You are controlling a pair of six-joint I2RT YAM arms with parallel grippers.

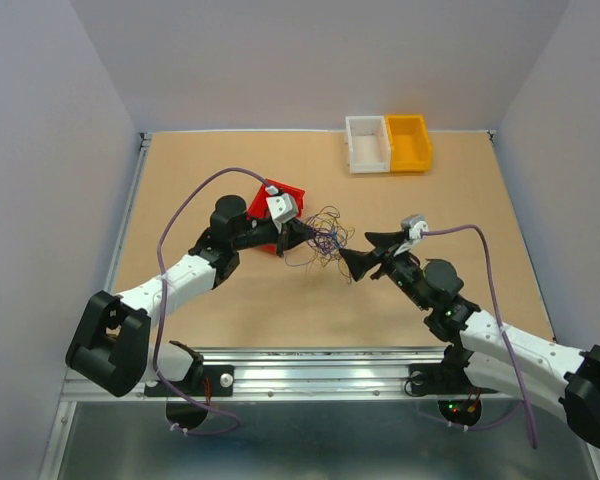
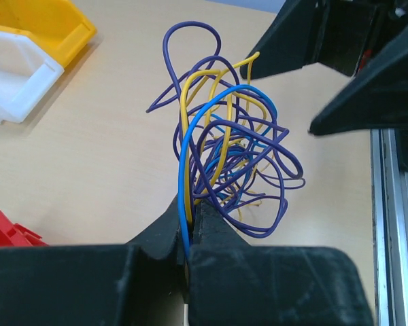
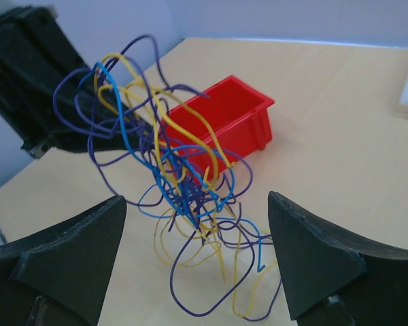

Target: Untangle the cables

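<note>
- The left arm stretches from its base forward and to its right, forearm well above the table. The left gripper points sideways toward the other gripper.
- Its jaws are pressed together on the cables. A blue strand, with purple ones beside it, runs straight down into the seam between the fingertips.
- The rest of the clump, loose purple, yellow and blue loops, fans up and out just beyond those tips.
- The right arm comes in from its base with the elbow bent, and the right gripper is aimed at the clump.
- Its jaws stand wide apart and hold nothing. The tangle sits just ahead of the gap, and its lowest loops hang between the two fingers in the wrist view.
- Whether those low loops touch the table cannot be told.
- The two grippers face each other, near, with the tangle between them.
- A red bin lies just behind the left jaws.
- A white bin and a yellow bin touch side by side, well beyond both jaws.
</note>
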